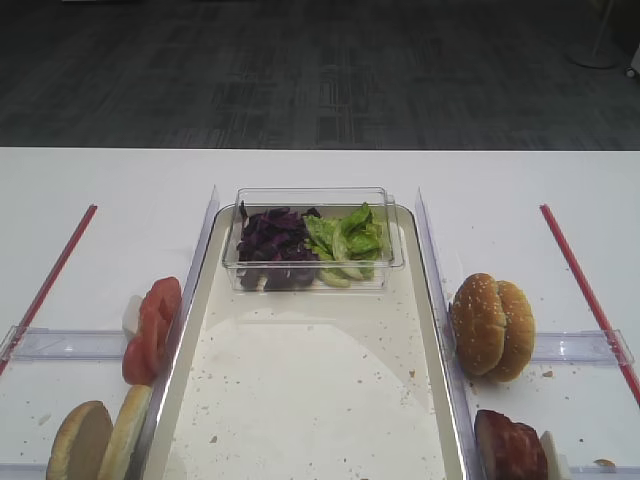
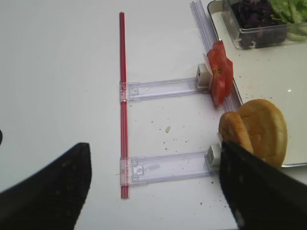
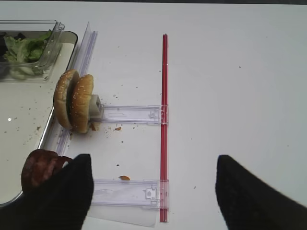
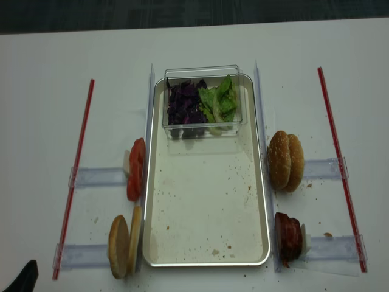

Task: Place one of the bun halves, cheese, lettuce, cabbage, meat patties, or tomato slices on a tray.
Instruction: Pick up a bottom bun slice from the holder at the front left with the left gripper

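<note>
The silvery tray (image 1: pixel 320 400) lies in the middle with nothing on its bare surface but crumbs. At its far end a clear tub holds purple cabbage (image 1: pixel 273 240) and green lettuce (image 1: pixel 350 240). Tomato slices (image 1: pixel 150 330) stand on edge left of the tray, with the bun halves (image 1: pixel 95 440) nearer. Meat patties (image 1: pixel 510 448) sit at the right front. My left gripper (image 2: pixel 152 189) is open above a clear rail, just left of the bun halves (image 2: pixel 254 132). Near the meat patties (image 3: pixel 41 167), my right gripper (image 3: pixel 151 191) is open and holds nothing. No cheese is in view.
Sesame-seeded domed buns (image 1: pixel 490 325) stand on edge right of the tray. Red strips (image 4: pixel 76 170) (image 4: pixel 337 158) run along both sides, joined to clear plastic rails (image 4: pixel 97 177). Clear dividers flank the tray. A dark tip of my left gripper shows at the front left corner.
</note>
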Controlling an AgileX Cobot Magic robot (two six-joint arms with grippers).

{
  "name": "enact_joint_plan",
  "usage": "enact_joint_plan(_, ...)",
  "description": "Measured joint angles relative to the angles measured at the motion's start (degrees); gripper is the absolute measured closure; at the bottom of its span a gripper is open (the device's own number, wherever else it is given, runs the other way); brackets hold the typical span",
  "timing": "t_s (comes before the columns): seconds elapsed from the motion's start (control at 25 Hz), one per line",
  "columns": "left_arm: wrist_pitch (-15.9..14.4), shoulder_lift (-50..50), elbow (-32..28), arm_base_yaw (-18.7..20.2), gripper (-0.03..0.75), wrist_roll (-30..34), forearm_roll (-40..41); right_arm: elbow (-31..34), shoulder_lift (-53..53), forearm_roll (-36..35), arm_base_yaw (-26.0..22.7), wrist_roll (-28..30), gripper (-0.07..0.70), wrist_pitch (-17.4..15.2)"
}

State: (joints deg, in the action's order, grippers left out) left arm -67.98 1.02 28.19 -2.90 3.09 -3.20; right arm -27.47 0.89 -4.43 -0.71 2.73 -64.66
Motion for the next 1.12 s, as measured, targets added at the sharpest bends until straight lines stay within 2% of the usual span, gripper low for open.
enact_joint_plan(0.72,0.66,-1.07,0.29,0.00,0.207,-0.58,0.00,0.00,0.00,0.00,0.00,0.00,0.079,0.00)
enact_joint_plan(1.12,4.26,-21.80,5.83,0.00,0.207,-0.47,-1.92,0.00,0.00,0.00,0.00,0.00,0.079,0.00)
